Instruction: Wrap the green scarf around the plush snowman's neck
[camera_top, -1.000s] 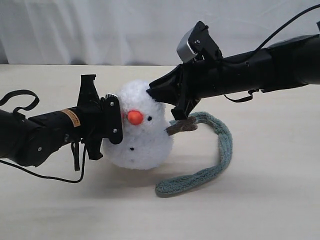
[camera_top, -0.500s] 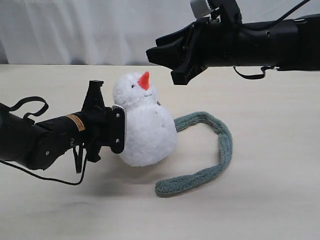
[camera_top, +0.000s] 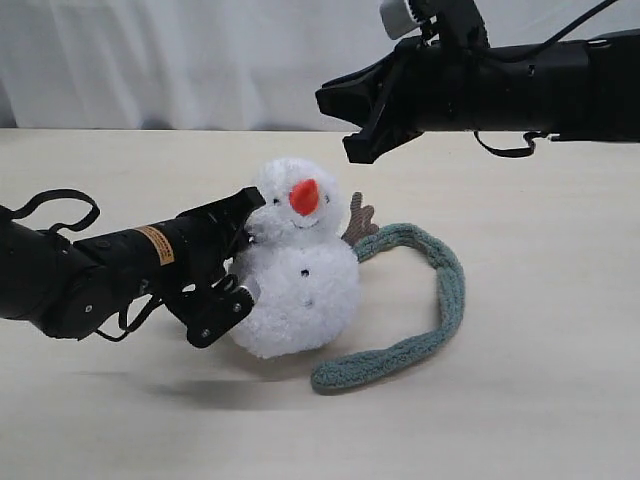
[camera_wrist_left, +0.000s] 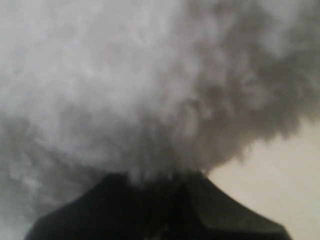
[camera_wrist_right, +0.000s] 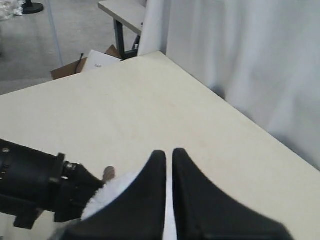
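The plush snowman (camera_top: 300, 280) stands upright mid-table, its orange nose (camera_top: 303, 196) facing the exterior camera and one brown twig arm (camera_top: 357, 218) showing on its right. My left gripper (camera_top: 238, 258) grips its left side, both fingers nearly closed on the fur by the neck. White fur (camera_wrist_left: 140, 85) fills the left wrist view. The green scarf (camera_top: 447, 290) lies curved on the table to the right, one end near the twig arm, off the neck. My right gripper (camera_top: 340, 118) hovers above the head, shut and empty; its wrist view shows the snowman (camera_wrist_right: 112, 192) below.
A white curtain (camera_top: 200, 60) hangs behind the table's far edge. Beyond the table corner, the right wrist view shows a cardboard box (camera_wrist_right: 95, 62) on the floor and another table (camera_wrist_right: 125, 12). The left arm (camera_wrist_right: 30, 182) lies low beside the snowman.
The left gripper rolled and stood the tilted snowman upright, its nose now facing front. The right gripper, which lifted off the snowman earlier, has shifted slightly right and stays high.
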